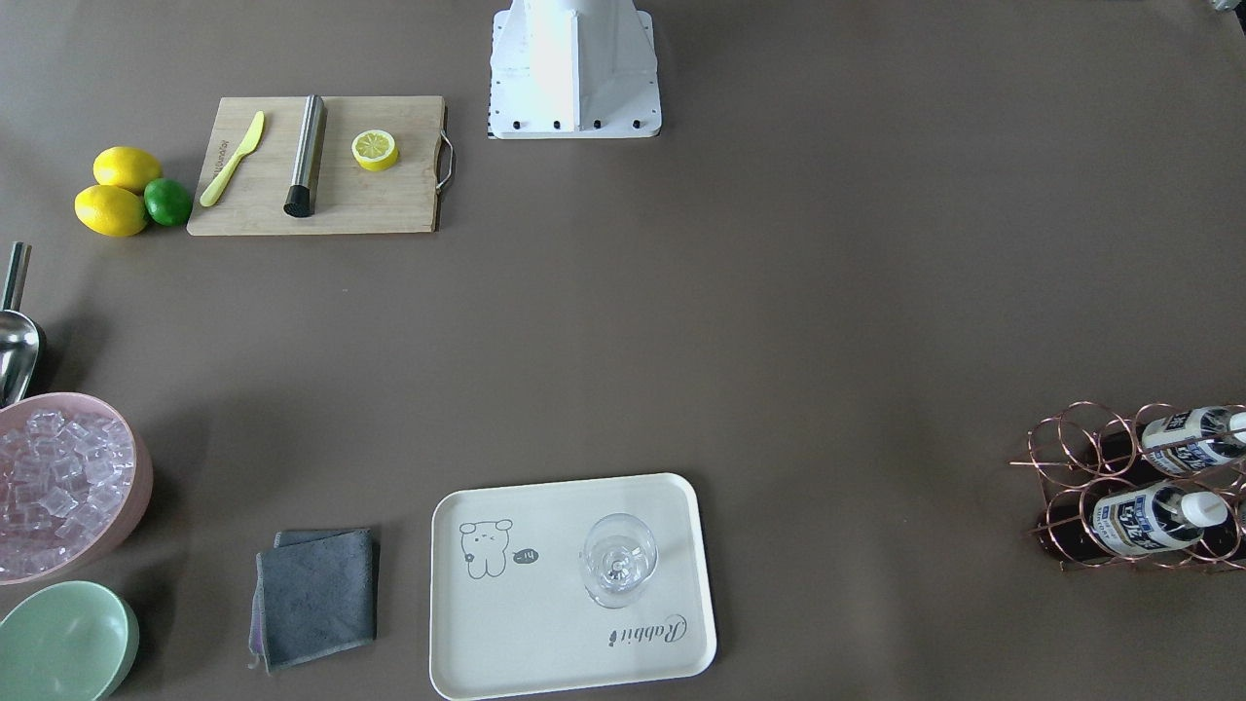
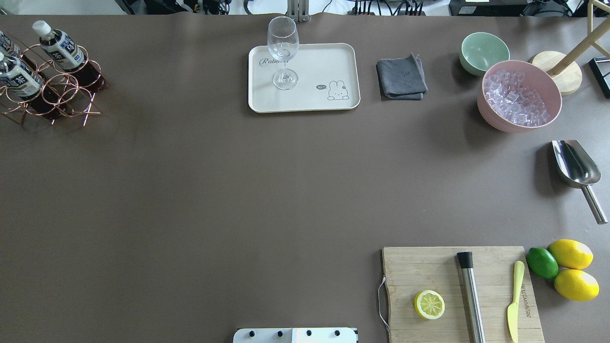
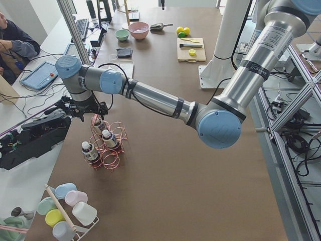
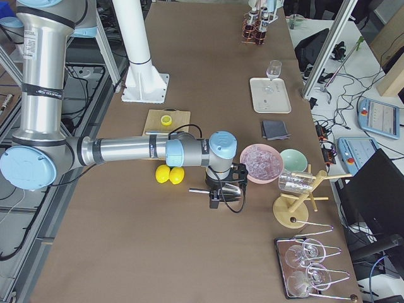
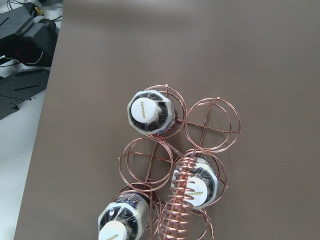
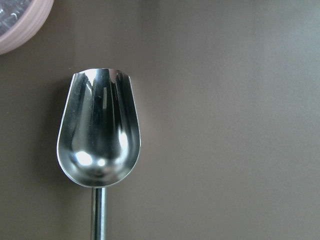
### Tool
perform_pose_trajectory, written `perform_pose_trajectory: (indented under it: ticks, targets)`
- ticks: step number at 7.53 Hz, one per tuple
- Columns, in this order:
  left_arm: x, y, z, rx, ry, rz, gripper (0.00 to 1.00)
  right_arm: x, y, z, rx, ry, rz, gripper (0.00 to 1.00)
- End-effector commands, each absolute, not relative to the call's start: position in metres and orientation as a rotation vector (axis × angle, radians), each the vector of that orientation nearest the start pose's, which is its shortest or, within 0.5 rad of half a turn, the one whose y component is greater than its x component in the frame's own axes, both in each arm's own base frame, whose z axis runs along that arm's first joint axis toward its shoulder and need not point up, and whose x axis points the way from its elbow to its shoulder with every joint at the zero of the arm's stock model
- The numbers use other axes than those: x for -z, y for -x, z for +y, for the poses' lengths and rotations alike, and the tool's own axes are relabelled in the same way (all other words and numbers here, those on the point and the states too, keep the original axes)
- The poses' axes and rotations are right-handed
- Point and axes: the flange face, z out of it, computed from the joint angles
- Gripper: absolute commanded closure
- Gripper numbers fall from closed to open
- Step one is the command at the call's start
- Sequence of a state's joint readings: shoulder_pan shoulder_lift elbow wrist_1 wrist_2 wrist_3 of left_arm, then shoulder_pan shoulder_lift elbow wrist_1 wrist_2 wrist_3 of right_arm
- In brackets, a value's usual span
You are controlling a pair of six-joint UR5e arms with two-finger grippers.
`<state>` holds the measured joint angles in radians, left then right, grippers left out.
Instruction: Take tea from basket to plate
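Left gripper (image 3: 86, 110) hangs over white-capped tea bottle (image 5: 150, 112) in rose-gold wire basket (image 5: 209, 125), table's 10 o'clock, for top-down pick; its fingers are almost fully open.

In the left wrist view we find the basket (image 5: 172, 146) most crowded at lower centre. Its coiled handle (image 5: 180, 205) rises there and crosses in front of the middle bottle (image 5: 196, 186), blocking that cap from the left. The lower-left bottle (image 5: 121, 224) is cut off by the frame edge and sits close beside the handle. The upper bottle (image 5: 148, 112) stands apart from the handle, with bare table (image 5: 200, 50) above and left of it and empty rings to its right and below. In the overhead view we see open table running from the basket across to the plate (image 2: 329, 64). A wine glass (image 2: 283, 52) takes up the plate's left half, while the right half is free. A grey cloth (image 2: 401, 76) lies just right of the plate.
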<state>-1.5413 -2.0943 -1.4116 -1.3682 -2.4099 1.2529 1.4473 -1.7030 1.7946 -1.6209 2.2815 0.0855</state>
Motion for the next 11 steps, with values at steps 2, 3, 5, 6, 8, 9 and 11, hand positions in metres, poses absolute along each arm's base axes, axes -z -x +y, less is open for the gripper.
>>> perform_pose_trajectory:
  ticks: [2,3,5,6,8,9,11]
  targets:
    - [-0.448,0.017,-0.689,-1.296,-0.641,0.656,0.23,-0.621,-0.045,-0.439,-0.018,0.014,-0.706,0.00]
    - [-0.454,0.017,-0.690,-1.303,-0.655,0.648,0.30,-0.621,-0.051,-0.438,-0.030,0.010,-0.705,0.00]
    - [-0.465,0.018,-0.686,-1.315,-0.675,0.635,0.40,-0.622,-0.053,-0.437,-0.035,0.009,-0.703,0.00]
    - [-0.461,0.019,-0.687,-1.316,-0.681,0.631,0.56,-0.622,-0.054,-0.437,-0.036,0.009,-0.702,0.00]
    - [-0.453,0.026,-0.685,-1.300,-0.685,0.629,1.00,-0.621,-0.054,-0.439,-0.036,0.007,-0.702,0.00]
    - [-0.451,0.030,-0.685,-1.292,-0.683,0.631,1.00,-0.621,-0.054,-0.439,-0.036,0.007,-0.702,0.00]
    - [-0.434,0.036,-0.677,-1.280,-0.674,0.637,1.00,-0.621,-0.054,-0.439,-0.036,0.007,-0.700,0.00]
